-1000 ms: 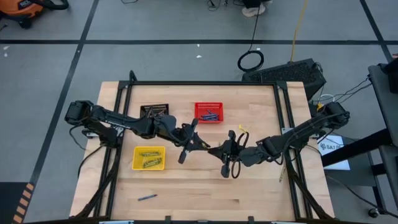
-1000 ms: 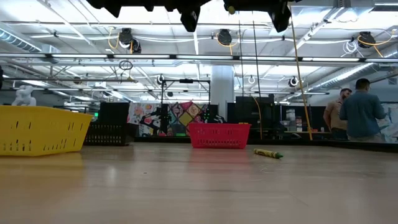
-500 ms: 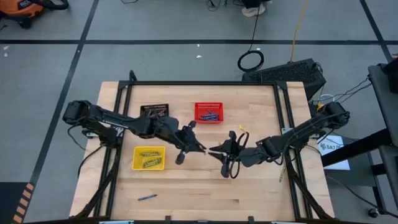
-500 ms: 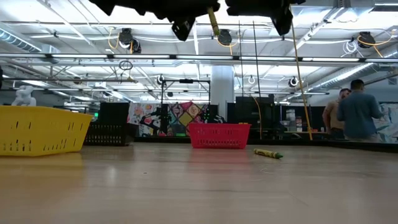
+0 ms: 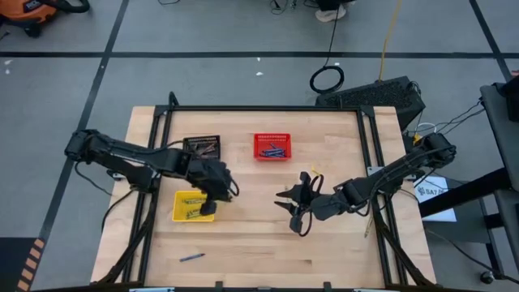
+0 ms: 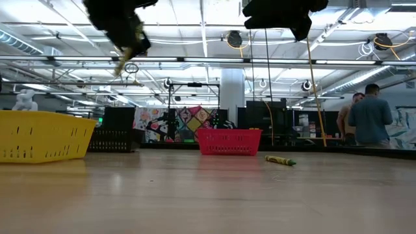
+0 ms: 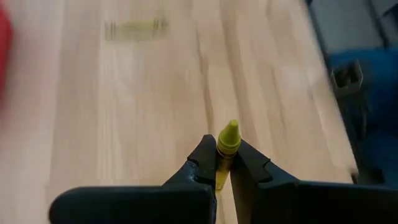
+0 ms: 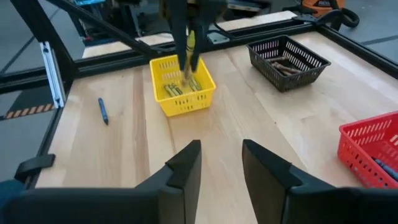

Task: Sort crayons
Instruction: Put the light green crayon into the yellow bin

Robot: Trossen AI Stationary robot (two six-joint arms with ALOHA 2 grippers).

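A thin yellow-green paper-wrapped crayon (image 7: 226,149) sits pinched between the two dark fingers of the left gripper (image 7: 222,163), its blunt tip poking out past the fingertips. In the high view that gripper (image 5: 216,188) hangs just over the near edge of the small yellow mesh basket (image 5: 180,212), which already holds a few crayons of the same colour; the right wrist view shows the stick pointing down toward the basket's inside.

The crayon looks light and stiff, but waxy and likely to snap if squeezed hard across its length. Its paper sleeve should give the pads some friction, so mid-body is probably the best place to hold it, though it is held near its pointed tip now.

The right gripper (image 8: 221,163) waits near the table's middle with its fingers spread apart and nothing between them. A loose blue crayon (image 5: 192,257) lies alone toward the front edge of the pale wooden table (image 5: 340,251), and another yellow-green one (image 6: 279,160) rests on the wood near the small red mesh basket (image 5: 260,139). The small black mesh basket (image 5: 190,142) stands beyond the yellow one.

The high view hides the held crayon under the left wrist, and the contents of the black basket are hard to tell there.
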